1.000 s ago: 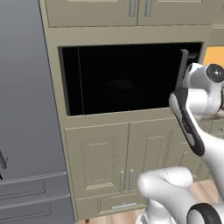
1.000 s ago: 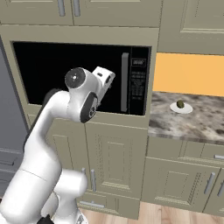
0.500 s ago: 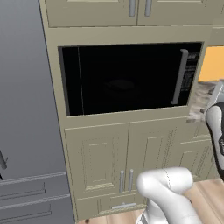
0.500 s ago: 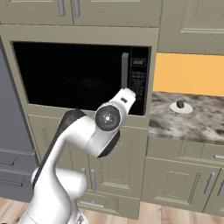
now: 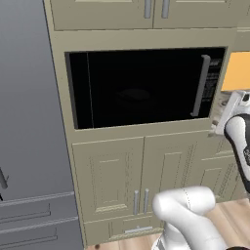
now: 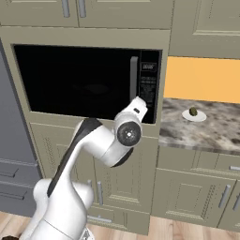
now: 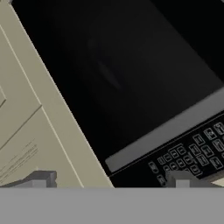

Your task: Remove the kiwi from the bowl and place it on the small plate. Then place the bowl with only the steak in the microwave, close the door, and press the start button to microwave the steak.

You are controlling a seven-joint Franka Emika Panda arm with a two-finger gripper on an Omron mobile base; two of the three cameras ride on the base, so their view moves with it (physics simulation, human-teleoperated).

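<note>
A: How is the white jointed arm (image 6: 93, 150) posed?

B: In the right base view it rises from the lower left, bends at a dark elbow, and ends in a round wrist joint in front of the beige cabinetry just below the microwave's right corner. In the left base view the hand end shows at the right edge, beside the keypad side of the microwave.

A: And the claw (image 7: 109, 181)?

B: In the hand view its two small dark fingertips (image 7: 41, 178) stand far apart at the bottom, one over the beige cabinet frame, the other over the keypad strip (image 7: 192, 153). The jaws are spread wide and grip nothing. The view is rolled, so the door handle runs as a slanted grey bar.

A: Where is the large black built-in microwave (image 5: 141, 85)?

B: Set in the beige cabinetry (image 5: 112, 171), its wide glossy black door (image 6: 75, 79) closed flush, with the long grey bar handle (image 5: 200, 85) upright near its right side.

A: And the other things?

B: The small dark olive-brown kiwi (image 6: 192, 111) sits on the small flat white plate (image 6: 193, 116), which rests on the mottled stone tabletop (image 6: 206, 131) to the right of the microwave. Whether anything lies behind the dark door I cannot tell.
</note>
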